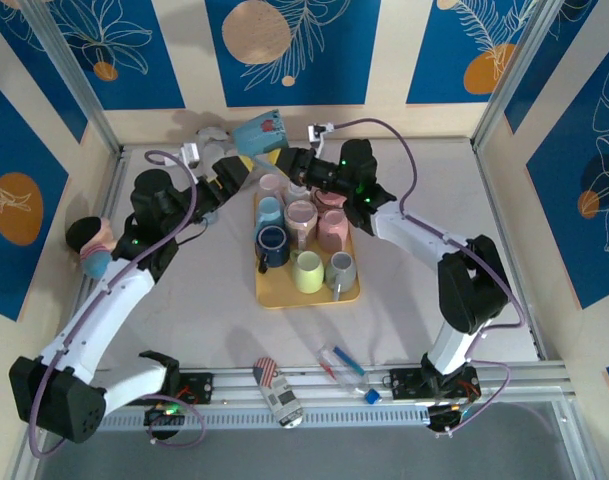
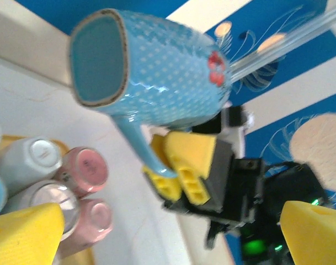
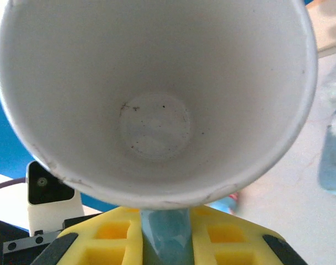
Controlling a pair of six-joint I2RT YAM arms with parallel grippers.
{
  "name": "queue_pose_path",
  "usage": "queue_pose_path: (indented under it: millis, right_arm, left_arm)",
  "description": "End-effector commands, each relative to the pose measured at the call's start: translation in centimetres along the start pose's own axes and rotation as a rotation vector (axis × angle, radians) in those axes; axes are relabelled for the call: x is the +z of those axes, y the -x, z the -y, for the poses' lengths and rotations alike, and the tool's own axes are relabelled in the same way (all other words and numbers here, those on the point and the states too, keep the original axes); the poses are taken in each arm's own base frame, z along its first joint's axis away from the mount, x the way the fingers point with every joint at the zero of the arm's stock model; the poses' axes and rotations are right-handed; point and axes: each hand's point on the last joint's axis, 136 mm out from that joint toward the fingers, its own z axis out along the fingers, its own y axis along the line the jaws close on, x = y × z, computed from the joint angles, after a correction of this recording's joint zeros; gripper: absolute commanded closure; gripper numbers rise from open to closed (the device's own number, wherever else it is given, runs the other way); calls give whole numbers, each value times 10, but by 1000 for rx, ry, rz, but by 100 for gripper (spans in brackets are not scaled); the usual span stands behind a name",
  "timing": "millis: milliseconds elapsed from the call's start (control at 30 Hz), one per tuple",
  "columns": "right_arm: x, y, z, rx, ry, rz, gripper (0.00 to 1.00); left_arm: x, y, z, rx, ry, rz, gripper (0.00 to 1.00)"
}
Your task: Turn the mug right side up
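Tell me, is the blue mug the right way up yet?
Not yet. Done: the blue mug is up off the table, pinched by its handle in the right fingers. Happening now: it hangs tipped sideways in the air, with the left fingers open beside it. Still to do: turn it mouth-up and set it down.

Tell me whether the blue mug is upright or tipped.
Tipped: the blue mug hangs sideways, held by its handle in the right gripper, mouth facing that wrist camera.
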Motion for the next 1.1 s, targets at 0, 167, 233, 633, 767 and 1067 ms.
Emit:
queue_pose_path:
  millis: [0, 167, 233, 633, 767, 1067]
  right_arm:
    - [-24, 25, -54, -296, 32, 42, 100]
    - [-49, 30, -34, -474, -155, 10, 100]
    - [-64, 35, -23, -548, -238, -1, 100]
    - [-149, 79, 50, -672, -676, -8, 100]
    - [-171, 94, 84, -657, -848, -26, 100]
    - [-186, 117, 159, -616, -1081, -71, 100]
  left_arm:
    - [-18, -7, 5, 188, 9, -84, 0]
    - [-29, -19, -2, 395, 47, -164, 0]
    - [-29, -26, -7, 459, 52, -209, 1]
    - [-6, -53, -23, 584, -52, -383, 13]
    - [6, -50, -28, 601, -74, -342, 16]
    - [15, -42, -44, 680, -19, -280, 17]
